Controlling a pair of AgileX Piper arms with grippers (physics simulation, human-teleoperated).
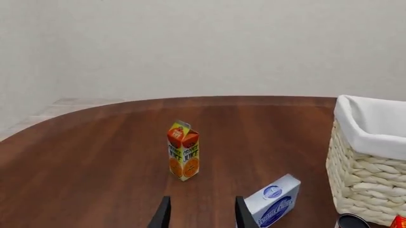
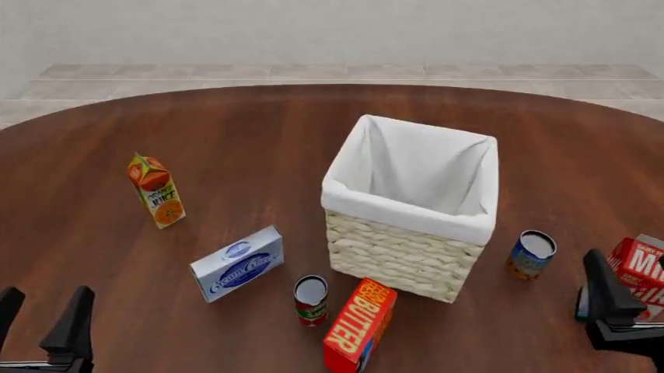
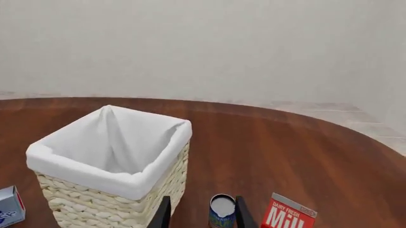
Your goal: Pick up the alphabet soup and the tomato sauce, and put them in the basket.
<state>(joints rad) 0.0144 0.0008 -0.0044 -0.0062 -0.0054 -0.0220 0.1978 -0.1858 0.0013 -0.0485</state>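
The alphabet soup (image 2: 531, 255), a short can with a blue-and-orange label, stands upright to the right of the basket (image 2: 400, 214). In the right wrist view the soup (image 3: 222, 211) shows just beyond my right gripper (image 3: 201, 211), which is open and empty. The tomato sauce (image 2: 310, 300), a red-labelled can, stands in front of the basket's near left corner; its dark top (image 1: 352, 222) peeks into the left wrist view. My left gripper (image 2: 42, 311) is open at the near left, far from both cans. My right gripper (image 2: 629, 268) sits near right of the soup.
An orange juice carton (image 2: 155, 190) stands at the left and a blue-and-white box (image 2: 238, 263) lies nearer. A red butter box (image 2: 359, 326) leans beside the tomato sauce. A red milk carton (image 2: 645, 268) sits at the right edge, close to my right gripper.
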